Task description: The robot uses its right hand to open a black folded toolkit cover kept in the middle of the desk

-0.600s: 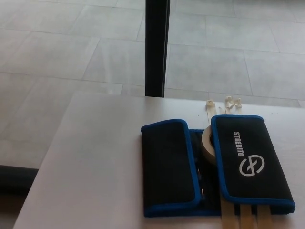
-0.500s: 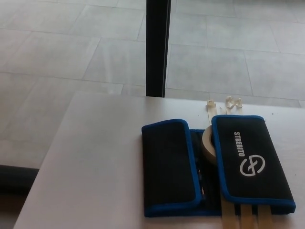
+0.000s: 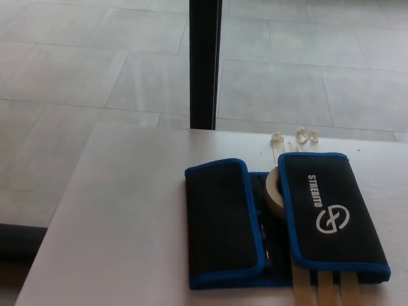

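While neither of the robot's hands is showing anywhere in the head view, the black toolkit cover [image 3: 280, 220] is lying on the pale desk [image 3: 127, 217], toward the desk's right side as pictured, near the lower edge of the picture. Because no hand is in view, I cannot tell whether either one is spread, closed or holding anything. The cover is edged in blue and is sitting with two flaps folded inward — the left flap [image 3: 220, 223], plain black, and the right flap [image 3: 328, 217], carrying a white logo and lettering. Both flaps are running lengthwise away from the robot, so the cover's fold lines are pointing roughly from near edge to far edge. Between the flaps a roll of pale tape [image 3: 274, 191] is peeking out, and pale strips [image 3: 325, 290] are sticking out from under the near end of the right flap, with a few small pale bits [image 3: 296, 136] lying just beyond the far end. A dark post [image 3: 204, 64] is standing behind the desk. Since the cover is lying right of centre, the right arm is probably the nearer one — it would be coming in from the picture's right, meeting the logo flap first and swinging it outward to the right about its long fold.
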You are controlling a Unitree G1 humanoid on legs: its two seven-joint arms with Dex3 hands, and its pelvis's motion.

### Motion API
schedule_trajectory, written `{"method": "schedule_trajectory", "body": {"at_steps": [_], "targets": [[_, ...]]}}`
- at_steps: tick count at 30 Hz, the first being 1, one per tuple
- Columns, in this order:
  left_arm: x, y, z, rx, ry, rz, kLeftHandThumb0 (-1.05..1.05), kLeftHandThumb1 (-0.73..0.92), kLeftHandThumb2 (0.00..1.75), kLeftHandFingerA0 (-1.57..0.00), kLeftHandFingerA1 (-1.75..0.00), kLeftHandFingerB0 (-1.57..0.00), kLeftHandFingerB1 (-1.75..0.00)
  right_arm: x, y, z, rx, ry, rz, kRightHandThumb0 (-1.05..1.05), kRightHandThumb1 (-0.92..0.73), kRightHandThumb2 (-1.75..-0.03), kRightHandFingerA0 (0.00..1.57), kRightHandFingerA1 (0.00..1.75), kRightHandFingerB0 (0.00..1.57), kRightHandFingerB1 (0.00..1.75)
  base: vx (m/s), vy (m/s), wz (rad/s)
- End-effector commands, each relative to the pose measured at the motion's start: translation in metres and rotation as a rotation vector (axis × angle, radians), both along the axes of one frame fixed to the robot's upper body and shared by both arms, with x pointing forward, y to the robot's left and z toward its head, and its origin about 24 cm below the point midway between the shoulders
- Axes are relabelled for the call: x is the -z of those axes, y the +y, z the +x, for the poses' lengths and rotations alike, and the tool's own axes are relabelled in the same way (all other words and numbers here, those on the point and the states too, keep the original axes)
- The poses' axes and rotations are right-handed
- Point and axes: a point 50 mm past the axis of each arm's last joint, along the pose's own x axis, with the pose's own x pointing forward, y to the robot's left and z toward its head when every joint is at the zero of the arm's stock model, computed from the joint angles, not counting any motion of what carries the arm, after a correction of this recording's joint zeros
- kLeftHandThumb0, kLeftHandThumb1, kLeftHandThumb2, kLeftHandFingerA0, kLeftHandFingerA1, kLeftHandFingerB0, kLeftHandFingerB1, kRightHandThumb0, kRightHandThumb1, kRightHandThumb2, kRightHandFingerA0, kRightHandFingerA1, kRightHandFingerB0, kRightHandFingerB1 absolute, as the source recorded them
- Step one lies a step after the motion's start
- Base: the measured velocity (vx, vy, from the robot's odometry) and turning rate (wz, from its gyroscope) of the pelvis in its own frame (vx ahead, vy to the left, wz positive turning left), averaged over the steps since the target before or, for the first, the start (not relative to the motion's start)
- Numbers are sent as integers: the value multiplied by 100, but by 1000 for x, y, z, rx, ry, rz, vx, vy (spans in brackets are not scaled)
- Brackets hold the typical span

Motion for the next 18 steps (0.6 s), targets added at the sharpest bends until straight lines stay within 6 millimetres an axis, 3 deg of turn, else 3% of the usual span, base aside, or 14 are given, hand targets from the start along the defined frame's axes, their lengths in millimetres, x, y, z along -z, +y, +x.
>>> {"method": "schedule_trajectory", "body": {"at_steps": [1,2,3,6,8,9,10,11,12,14,15,16,18], "targets": [[-8,12,-4,-73,-23,-19,-41,-26,94,-139,-145,-122,-137,-89,6,56,-97,-347,-197,-63,-72,-62,48,58,31,35,0,0,0],[-8,12,-4,-75,-24,-21,-41,-26,94,-138,-145,-121,-137,-95,14,62,-134,-367,-217,-69,-59,-93,48,65,30,48,0,0,0],[-8,12,-4,-76,-24,-22,-41,-26,94,-139,-145,-122,-137,-102,21,69,-182,-361,-245,-63,-71,-62,48,54,36,33,0,0,0],[-7,11,-3,-78,-26,-23,-40,-26,94,-144,-147,-121,-136,-121,54,101,-474,-310,-381,-64,-71,-62,45,55,33,31,0,0,6],[-8,11,-2,-74,-27,-22,-41,-26,93,-141,-146,-120,-136,-124,63,108,-546,-310,-419,-66,-70,-61,49,59,35,32,0,0,0],[-8,11,-1,-81,-38,-25,-41,-26,94,-142,-146,-116,-135,-135,93,126,-711,-308,-454,-80,-54,-90,55,69,32,48,0,0,0],[-8,11,-1,-78,-39,-26,-42,-26,94,-142,-147,-117,-136,-139,105,132,-787,-311,-473,-77,-51,-91,45,67,27,50,0,0,0],[-8,11,-1,-77,-41,-27,-42,-26,94,-142,-147,-117,-136,-140,110,135,-834,-320,-476,-77,-51,-91,45,67,27,50,0,0,0],[-8,11,-1,-87,-31,-22,-39,-24,94,-146,-147,-122,-136,-142,122,142,-892,-312,-497,-70,-63,-59,39,60,32,39,0,0,0],[-8,11,0,-74,-27,-20,-39,-24,94,-144,-146,-120,-136,-142,133,146,-942,-295,-535,-68,-63,-60,38,57,29,34,0,0,0],[-8,11,-1,-74,-29,-22,-42,-28,94,-142,-147,-122,-138,-139,146,149,-1023,-287,-555,-63,-50,-84,24,53,15,42,0,0,0],[-9,11,1,-70,-32,-22,-41,-28,93,-144,-148,-122,-138,-136,169,155,-1162,-216,-698,-62,-55,-83,20,52,9,41,0,0,0],[-9,11,1,-82,-33,-24,-41,-28,93,-143,-147,-120,-137,-129,186,157,-1241,-180,-741,-64,-49,-82,21,50,14,41,0,0,0]]}}
